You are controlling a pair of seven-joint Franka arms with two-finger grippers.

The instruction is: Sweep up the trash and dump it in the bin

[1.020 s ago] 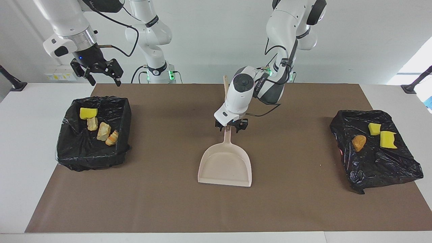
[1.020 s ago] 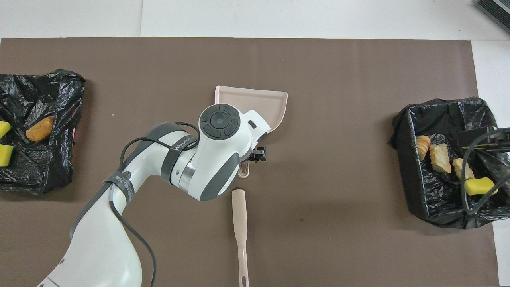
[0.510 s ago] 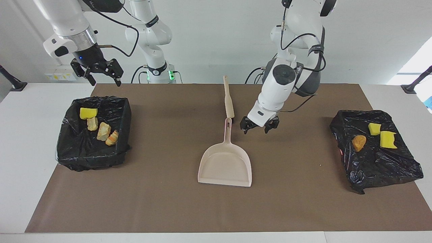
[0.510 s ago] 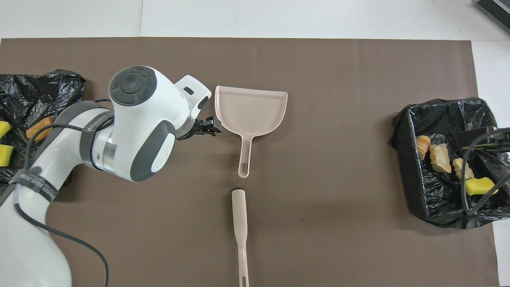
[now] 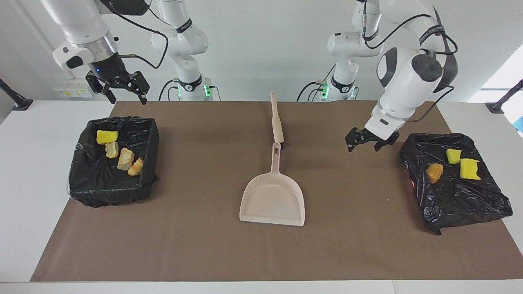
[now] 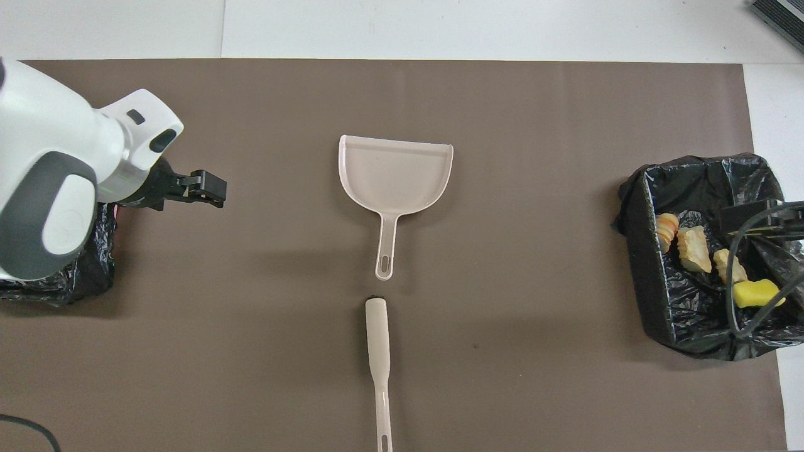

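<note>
With the trash (image 5: 118, 153) already lying in the two black-lined bins (image 5: 112, 163), the dustpan (image 5: 273, 200) empty mid-desk and both the right pincer (image 5: 118, 85) and left pincer (image 5: 369, 139) spread and holding nothing, the job looks finished, leaving only parking the arms.

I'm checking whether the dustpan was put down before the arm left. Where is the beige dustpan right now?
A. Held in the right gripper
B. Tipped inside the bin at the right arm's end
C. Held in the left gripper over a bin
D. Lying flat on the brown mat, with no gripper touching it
D: the dustpan lies flat mid-mat, while the open left gripper hangs apart from it beside a bin, and the open right gripper waits above the other bin.
</note>
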